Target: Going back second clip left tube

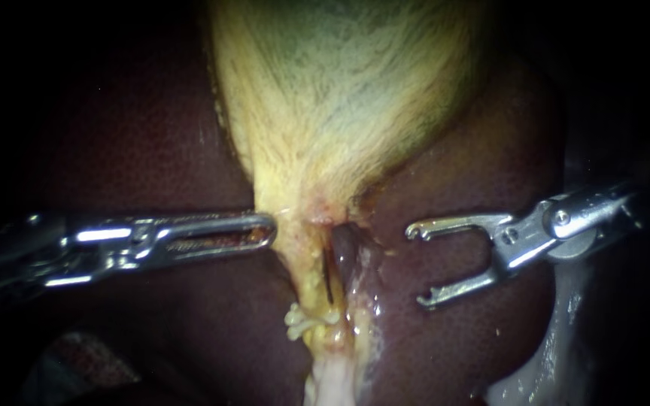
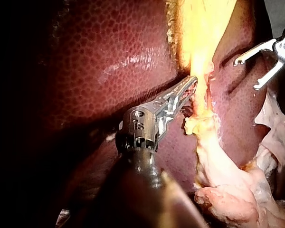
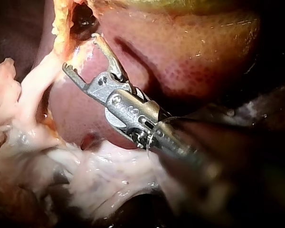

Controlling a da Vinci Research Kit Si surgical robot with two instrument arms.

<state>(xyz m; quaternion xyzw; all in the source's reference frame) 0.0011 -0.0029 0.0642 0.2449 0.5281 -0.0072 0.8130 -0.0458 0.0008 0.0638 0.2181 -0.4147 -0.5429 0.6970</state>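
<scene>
Ahead of my right instrument (image 1: 415,265), whose jaws are wide open and empty, sits the left tube (image 1: 310,280), a bit apart. I think backing away is nearly done. I see pale clips on the left tube.

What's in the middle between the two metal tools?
In the endoscope view, the yellow neck of the gallbladder lies between the left instrument and the open right instrument, with dark liver beside it.

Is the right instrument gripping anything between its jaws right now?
No: the right instrument has its jaws wide open, clear of the tubes, and only bare liver shows in the gap between them.
</scene>
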